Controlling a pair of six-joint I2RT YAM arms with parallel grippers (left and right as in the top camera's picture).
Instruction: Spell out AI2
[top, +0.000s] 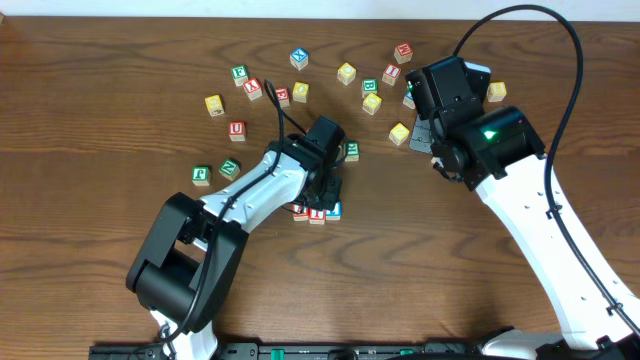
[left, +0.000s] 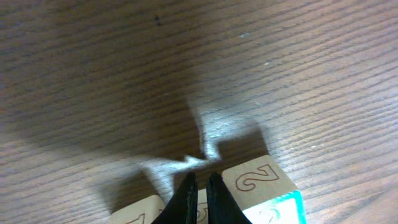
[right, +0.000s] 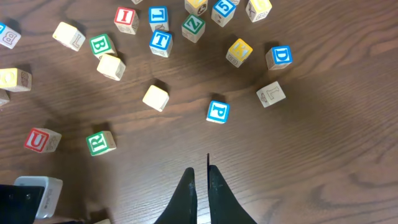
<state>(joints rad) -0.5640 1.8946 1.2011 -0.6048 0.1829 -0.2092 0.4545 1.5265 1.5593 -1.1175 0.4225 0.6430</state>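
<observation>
Left hand (left: 199, 196), clenched on nothing, tips just beside the 2 cube (left: 256, 179) ending the short row (top: 316, 212) on the surface (top: 100, 110), apparently to nudge it into line; right hand (right: 199, 177) clenched, idle.

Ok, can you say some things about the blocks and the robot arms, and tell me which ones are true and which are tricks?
1. The left gripper is shut. True.
2. The right gripper is holding a block. False: it is shut on nothing, above bare table.
3. A 2 cube sits right beside the left gripper. True.
4. The P block in front of the right gripper is red. False: it is blue.
</observation>
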